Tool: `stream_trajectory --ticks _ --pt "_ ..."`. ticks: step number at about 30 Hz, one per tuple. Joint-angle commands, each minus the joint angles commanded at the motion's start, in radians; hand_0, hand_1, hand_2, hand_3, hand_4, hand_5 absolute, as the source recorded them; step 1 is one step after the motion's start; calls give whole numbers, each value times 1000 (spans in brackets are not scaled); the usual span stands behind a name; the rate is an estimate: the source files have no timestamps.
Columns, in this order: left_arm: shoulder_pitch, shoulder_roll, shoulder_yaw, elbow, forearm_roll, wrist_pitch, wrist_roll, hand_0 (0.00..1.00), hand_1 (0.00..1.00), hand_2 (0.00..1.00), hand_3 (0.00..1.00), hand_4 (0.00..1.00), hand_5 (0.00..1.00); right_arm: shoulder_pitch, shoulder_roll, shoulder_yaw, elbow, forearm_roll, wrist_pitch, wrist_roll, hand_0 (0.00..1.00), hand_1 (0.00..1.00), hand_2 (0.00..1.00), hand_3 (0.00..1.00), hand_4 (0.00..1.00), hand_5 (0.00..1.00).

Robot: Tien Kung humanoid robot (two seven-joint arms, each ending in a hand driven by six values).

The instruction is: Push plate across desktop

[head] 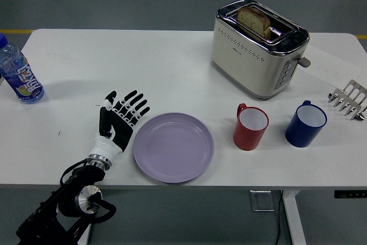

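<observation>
A lilac plate (173, 147) lies flat near the table's front edge, a little left of centre. My left hand (121, 117) is just to the plate's left, held flat with fingers spread and pointing up and to the right. Its fingertips (137, 102) are close to the plate's upper left rim; I cannot tell if they touch it. The hand holds nothing. My right arm is out of view.
A red mug (250, 127) and a blue mug (305, 124) stand right of the plate. A cream toaster (258, 47) with a bread slice stands behind. A water bottle (20, 73) is at the far left, a metal rack (348, 101) at the far right.
</observation>
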Motion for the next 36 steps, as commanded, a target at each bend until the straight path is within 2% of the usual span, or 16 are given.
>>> stream_trajectory --ticks 6,10,13,19,21,24,25,28,31,36 --pt "2 0 -54 -9 25 7 6 746 773 743 669 567 998 -1 1 0 0 1 -1 0 577 517 609 562 229 533" --pt "9 0 -120 -16 76 11 52 754 766 734 671 569 998 -1 1 -1 0 3 -2 0 577 517 609 563 229 534" --pt "15 0 -176 -22 101 -7 93 754 766 734 671 569 998 -2 1 -3 0 8 -3 1 577 517 609 563 229 534" --pt "20 0 -267 -38 122 -16 128 752 762 732 672 572 998 -4 1 -4 0 12 -4 1 577 517 609 562 229 534" --pt "26 16 -299 -46 130 -20 146 752 762 732 672 572 998 -6 1 -5 0 15 -5 1 577 517 609 562 229 534" --pt "43 53 -352 -55 150 -47 201 753 762 733 675 575 998 -11 2 -7 0 20 -7 2 577 517 609 562 229 533" --pt "44 57 -358 -56 152 -51 209 753 762 733 675 575 998 -11 2 -7 0 20 -7 3 577 517 609 562 229 533" --pt "65 95 -410 -63 167 -89 260 758 771 739 690 587 998 -16 3 -8 0 24 -9 2 576 517 609 562 229 533" --pt "83 132 -450 -70 170 -102 290 758 771 739 690 587 998 -20 3 -9 1 25 -9 1 576 517 609 562 229 533" --pt "102 165 -500 -73 169 -94 301 759 770 739 693 593 998 -23 4 -10 1 28 -10 0 577 517 609 562 229 533"
